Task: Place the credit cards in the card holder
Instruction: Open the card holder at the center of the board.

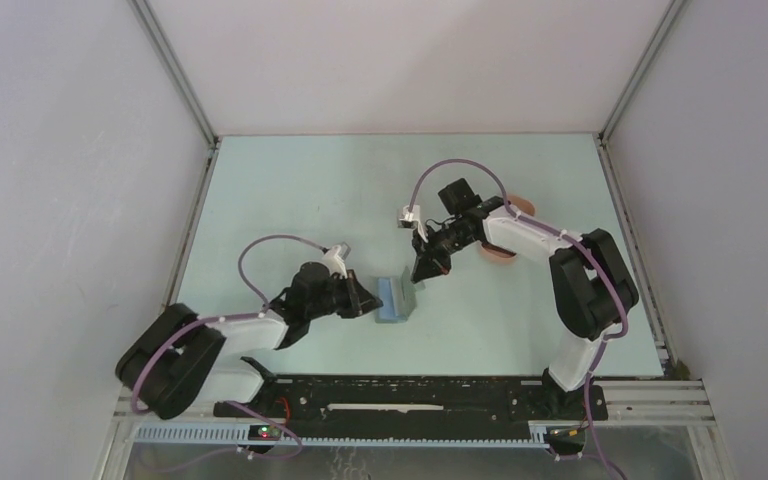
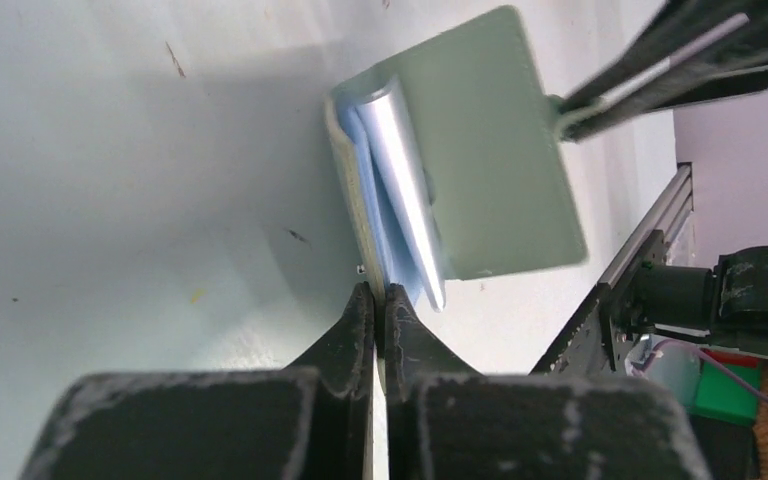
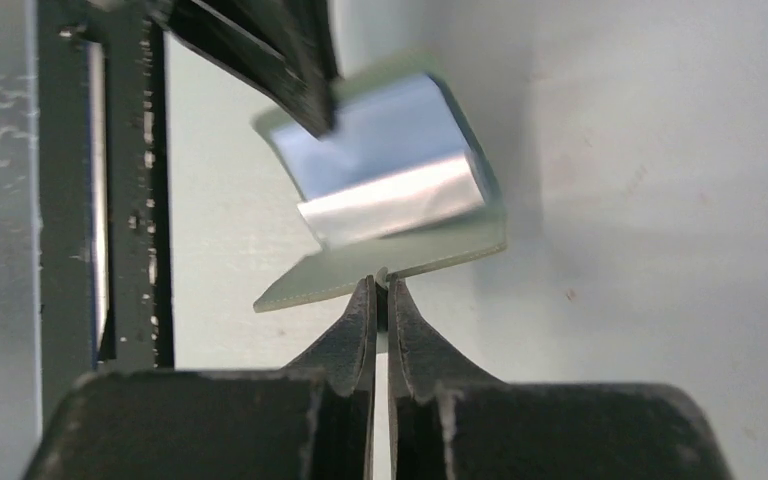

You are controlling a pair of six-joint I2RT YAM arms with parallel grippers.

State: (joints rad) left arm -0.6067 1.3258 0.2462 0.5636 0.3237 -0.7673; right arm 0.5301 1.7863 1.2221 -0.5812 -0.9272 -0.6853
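You've got no card home yet, I'd say: the silvery inner sleeve sits betw. the spread flaps of the card holder, mid-table, near side. The left gripper is clamped on the left flap and the right gripper is pinched on the right flap's edge. Black card isn't visible, so can't tell where it is. The salmon tray is far-right, mostly hidden under the right arm, which blocks yr view there.

Left pincer clamps card holder; no card inside.
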